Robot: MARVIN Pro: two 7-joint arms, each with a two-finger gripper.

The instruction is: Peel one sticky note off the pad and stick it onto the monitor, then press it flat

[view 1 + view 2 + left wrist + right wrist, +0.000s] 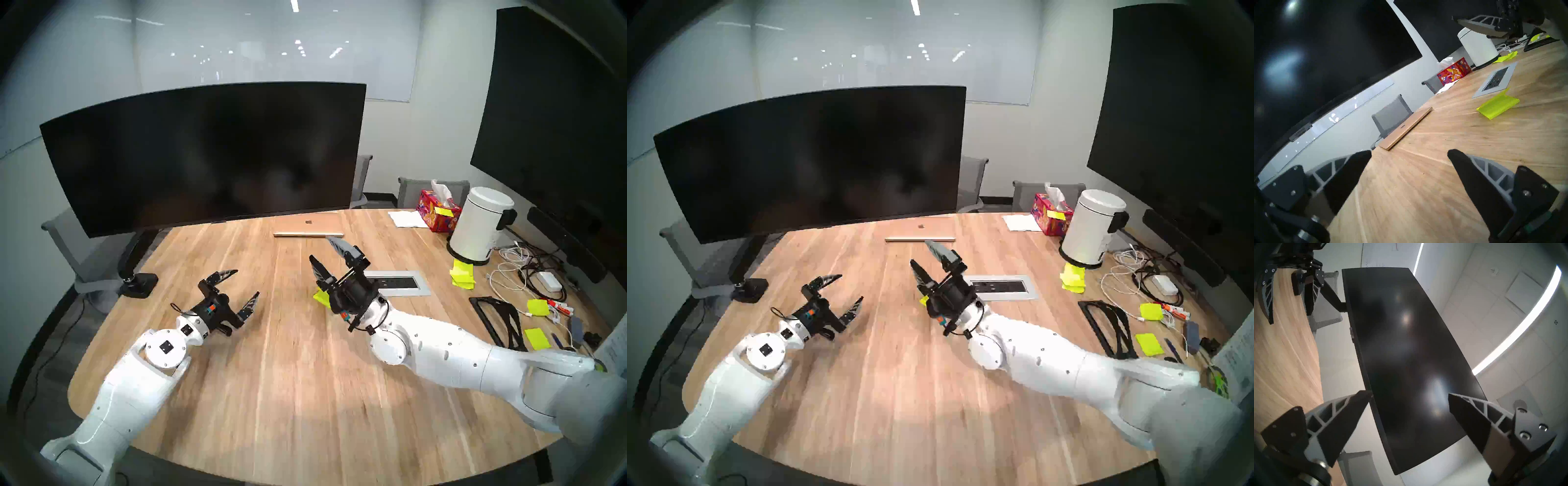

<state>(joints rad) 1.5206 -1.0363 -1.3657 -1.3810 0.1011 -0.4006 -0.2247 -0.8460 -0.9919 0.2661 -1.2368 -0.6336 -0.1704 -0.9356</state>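
On the wooden table (271,339), right by the silver power outlet panel (1497,79), sits the pad (1497,106), a chunky little square stack of neon yellow-green sheets with its top sheet curling up at the far edge; from the head view it's mostly hidden behind the right gripper (330,251). Both that one and the left gripper (246,285) hang above the table with fingers spread wide, holding nothing. Behind them the monitor (203,152) is a wide curved black screen, totally bare.

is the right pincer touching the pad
Apart: the left wrist view shows the pad lying alone on the table, the right pincer raised above it, open and empty.
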